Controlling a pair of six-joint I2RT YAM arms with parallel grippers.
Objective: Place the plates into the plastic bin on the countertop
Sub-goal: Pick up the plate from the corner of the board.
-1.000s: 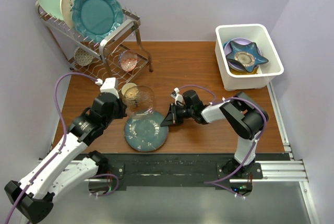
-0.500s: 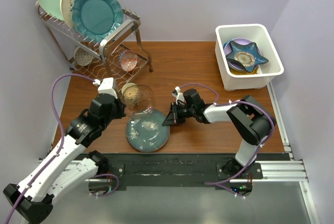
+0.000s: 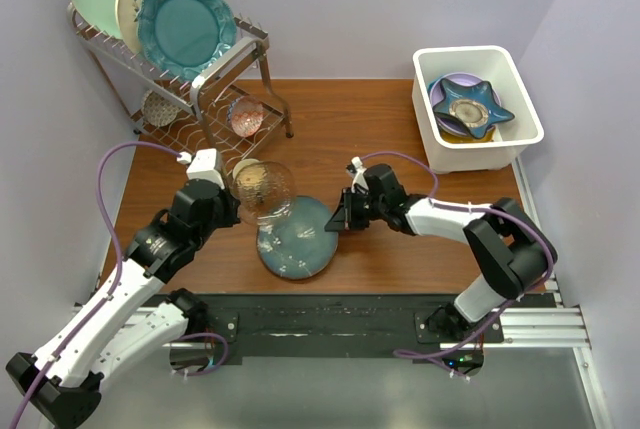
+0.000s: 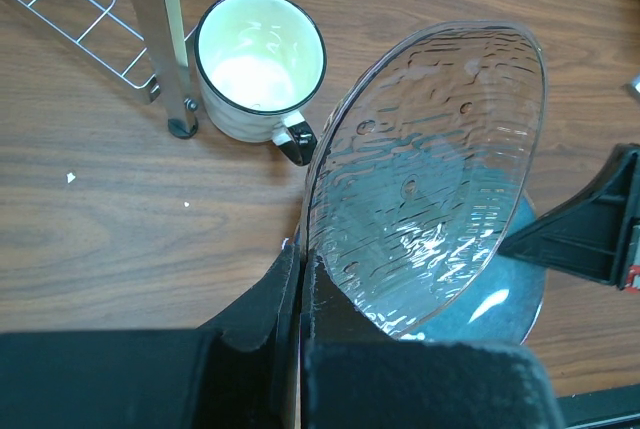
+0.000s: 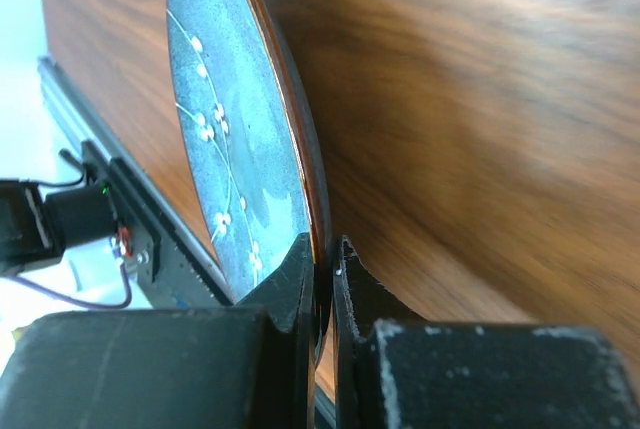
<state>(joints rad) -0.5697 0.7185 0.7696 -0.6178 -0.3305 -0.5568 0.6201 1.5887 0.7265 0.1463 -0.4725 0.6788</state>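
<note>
The right jaws are clamping together on the rim of the blue dotted plate point(image 5: 230, 149), and the plate is tilting up slightly from the worktop point(image 5: 480, 99) — whether its far edge is touching the wood, I cannot tell. The left jaws are pinching the edge of a clear glass plate point(image 4: 430, 169), which is hanging at a slant just above the blue one, near the small cup point(image 4: 260, 64). The plastic bin point(image 3: 470, 157) is standing at the far right corner, well apart from both, with stacked plates point(image 3: 470, 109) lying inside.

The risks, as I am judging them: the grip is only on a thin glazed rim, so a quick swing toward the bin could be making the plate slip or turn in the jaws. The two plates are overlapping in the top view, so raising the blue one could be knocking it against the glass.
</note>
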